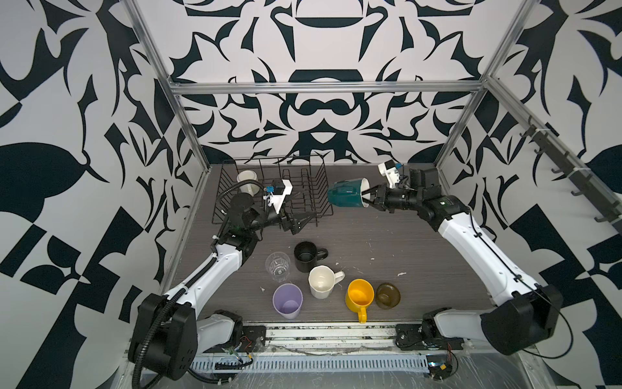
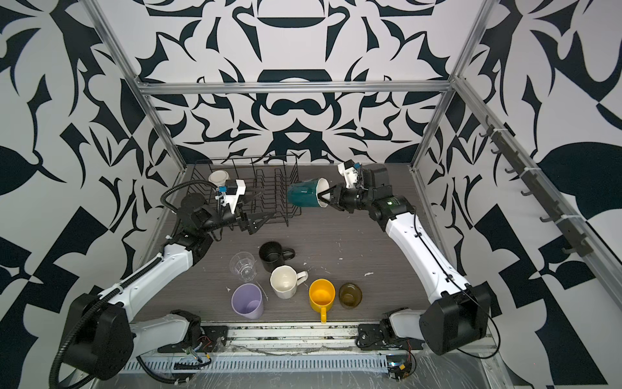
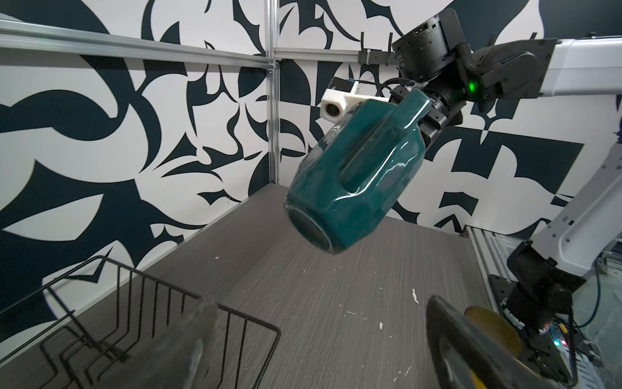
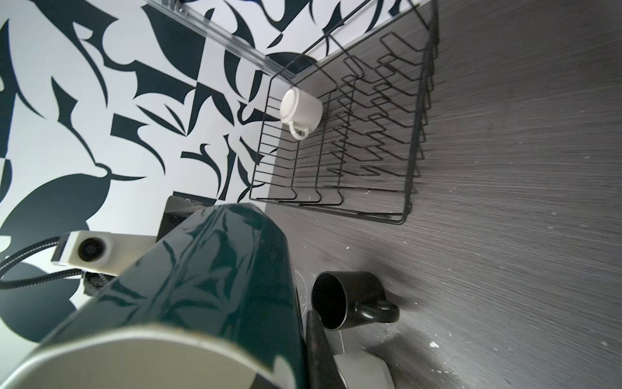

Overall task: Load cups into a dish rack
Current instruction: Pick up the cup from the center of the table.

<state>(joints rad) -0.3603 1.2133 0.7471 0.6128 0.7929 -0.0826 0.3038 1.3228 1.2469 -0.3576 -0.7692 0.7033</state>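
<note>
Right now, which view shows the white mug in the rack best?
The right wrist view: the white mug shows whole, handle included, inside the dish rack. In both top views the left arm partly hides it. The left wrist view misses it.

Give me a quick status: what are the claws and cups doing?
Right gripper shut on teal mug, aloft beside dish rack. Left gripper open, empty, at rack's front edge. White mug in rack. Nothing blocking.

A grey wood-grain tabletop (image 1: 404,242) is carrying white chips (image 1: 401,273); black-and-white patterned walls (image 1: 319,134) are enclosing it, a hook rail (image 1: 568,163) running along one.
</note>
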